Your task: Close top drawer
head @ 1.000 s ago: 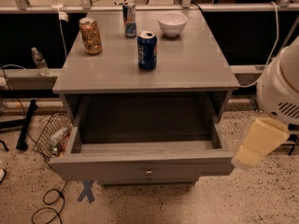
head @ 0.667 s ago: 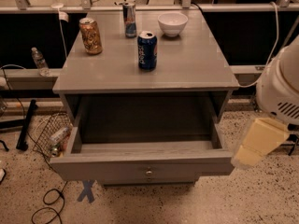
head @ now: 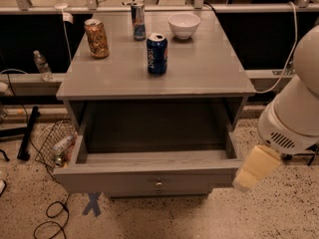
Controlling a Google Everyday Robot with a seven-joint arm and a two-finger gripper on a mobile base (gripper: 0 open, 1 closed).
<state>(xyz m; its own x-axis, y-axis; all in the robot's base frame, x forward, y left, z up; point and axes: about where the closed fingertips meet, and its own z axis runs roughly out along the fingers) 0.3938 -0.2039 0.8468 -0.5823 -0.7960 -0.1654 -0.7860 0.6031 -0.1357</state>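
One water bottle (head: 42,66) stands far left. The cabinet top (head: 209,68) bears one copper can (head: 96,38), one slim can (head: 138,20), one blue can (head: 157,54) and one white bowl (head: 184,25). Below, the top drawer (head: 124,178) stands pulled out, with one knob (head: 158,184). The gripper (head: 255,168) hangs beside the drawer's right front corner; whether it is open or shut I cannot tell.

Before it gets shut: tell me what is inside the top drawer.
The top drawer is open and its visible floor is bare. The rear lies in shadow under the cabinet top and cannot be checked. The tool hangs beside its right front corner.
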